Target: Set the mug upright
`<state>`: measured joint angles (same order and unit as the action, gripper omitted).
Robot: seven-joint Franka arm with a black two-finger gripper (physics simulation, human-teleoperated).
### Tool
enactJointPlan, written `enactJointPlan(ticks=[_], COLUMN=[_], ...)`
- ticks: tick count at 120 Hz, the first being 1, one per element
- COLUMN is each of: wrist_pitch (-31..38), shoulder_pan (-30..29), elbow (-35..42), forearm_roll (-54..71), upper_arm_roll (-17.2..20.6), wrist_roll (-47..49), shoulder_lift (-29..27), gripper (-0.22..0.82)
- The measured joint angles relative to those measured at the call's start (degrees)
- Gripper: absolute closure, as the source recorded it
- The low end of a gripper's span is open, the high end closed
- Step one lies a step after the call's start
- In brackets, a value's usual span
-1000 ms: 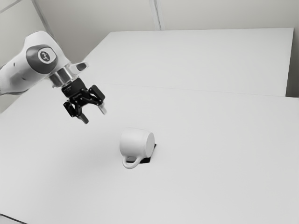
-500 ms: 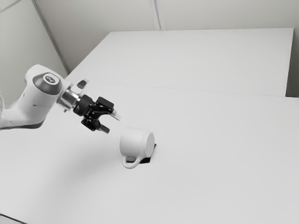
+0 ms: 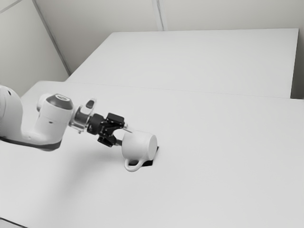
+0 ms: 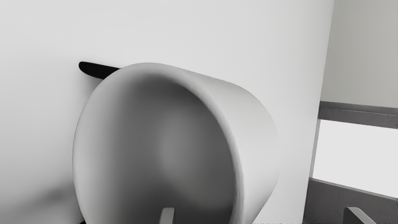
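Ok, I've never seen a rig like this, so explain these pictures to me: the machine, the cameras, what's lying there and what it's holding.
The machine is a jointed robot arm ending in a black two-finger gripper. These are simulator renders. The exterior view comes from a camera at the arm's side; the wrist view comes from one on the arm's hand, so its fingertips poke in at the bottom edge.

On the white table a pale mug lies on its side, its mouth facing the gripper. A black, flat-looking thing is partly hidden by the mug; I can't tell what it is.

Nothing is held: the fingers stand apart at the mug's mouth.
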<state>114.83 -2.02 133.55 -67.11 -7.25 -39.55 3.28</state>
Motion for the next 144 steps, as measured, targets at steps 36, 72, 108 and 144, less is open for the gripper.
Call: enactJointPlan(ticks=[36, 72, 108, 144], wrist_pitch=[-0.2, -0.1, 0.0, 6.6], shoulder_pan=[0.1, 0.1, 0.9, 1.4], elbow=[2.2, 2.6, 2.4, -5.4], forearm_roll=[-7.7, -9.8, -11.6, 6.2], upper_arm_roll=[0.0, 0.0, 0.0, 0.9], wrist_roll=[-7.0, -11.7, -14.4, -14.9], shoulder_lift=[0.6, 0.6, 0.1, -3.5], gripper=[0.02, 0.55, 0.74, 0.77])
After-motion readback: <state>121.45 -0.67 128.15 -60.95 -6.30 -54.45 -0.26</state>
